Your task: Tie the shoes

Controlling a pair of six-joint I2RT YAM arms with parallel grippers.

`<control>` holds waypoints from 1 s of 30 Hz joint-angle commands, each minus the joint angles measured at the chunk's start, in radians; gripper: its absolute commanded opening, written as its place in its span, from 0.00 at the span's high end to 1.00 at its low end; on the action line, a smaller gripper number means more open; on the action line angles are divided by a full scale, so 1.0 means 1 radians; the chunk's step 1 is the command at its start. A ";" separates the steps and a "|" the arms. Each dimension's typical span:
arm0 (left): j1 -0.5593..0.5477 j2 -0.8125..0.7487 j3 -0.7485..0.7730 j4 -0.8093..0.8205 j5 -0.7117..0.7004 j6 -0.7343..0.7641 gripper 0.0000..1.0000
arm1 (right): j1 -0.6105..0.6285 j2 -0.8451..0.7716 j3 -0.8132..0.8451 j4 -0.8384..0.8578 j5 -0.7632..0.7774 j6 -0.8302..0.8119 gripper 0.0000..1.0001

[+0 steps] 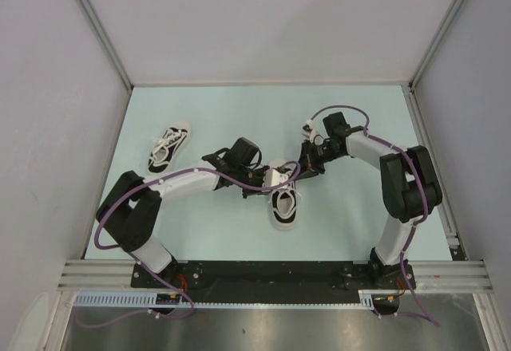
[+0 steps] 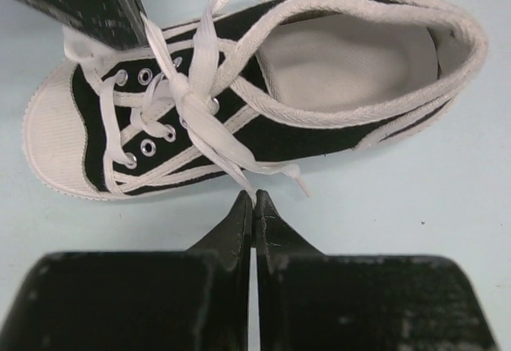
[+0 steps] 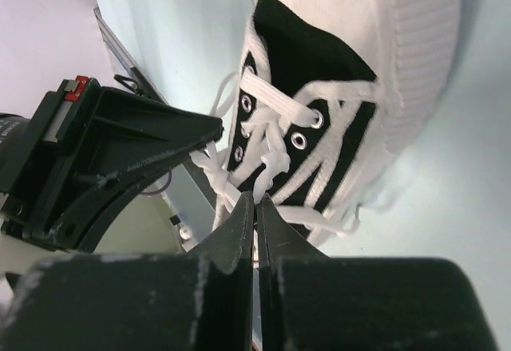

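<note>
Shoe point(image 1: 285, 206), a small black canvas sneaker with a white sole and toe cap, lies on the pale table point(image 1: 351, 120) near its middle, between the two arms. Its heel points toward the arm bases and its toe points away. The second shoe point(image 1: 169, 148) sits well apart to the left, with no arm near it.

White laces point(image 2: 206, 36) bunch together over the eyelets point(image 2: 146, 76) in what looks like a first crossing point(image 2: 192, 96). I cannot tell if it is a true half knot or only an overlap.

From the crossing one strand runs down to the left arm point(image 1: 184, 182). Its jaws are pressed together with the strand leading into their tips, so they seem to be pinching it. Another strand runs up to the right arm point(image 1: 367, 147). Its jaws are also pressed together just beside the eyelets, with lace drawn in between them. The two sets of jaws are close together, one on each side of the shoe.

The step in hand looks like drawing the crossing snug. To do it well, the arms should pull outward to opposite sides, low and at an even pace, so the twist slides down onto the tongue rather than lifting. Nothing pins the shoe, so an uneven pull would likely drag or spin it. The flat lace may slip from a fingertip pinch, so a gentle pull is safer. It should stop once the lace is taut, which leaves length for the loops.
</note>
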 commanded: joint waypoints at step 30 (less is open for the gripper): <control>0.025 -0.042 -0.027 -0.112 0.002 0.101 0.89 | -0.071 -0.092 0.006 -0.103 0.029 -0.158 0.88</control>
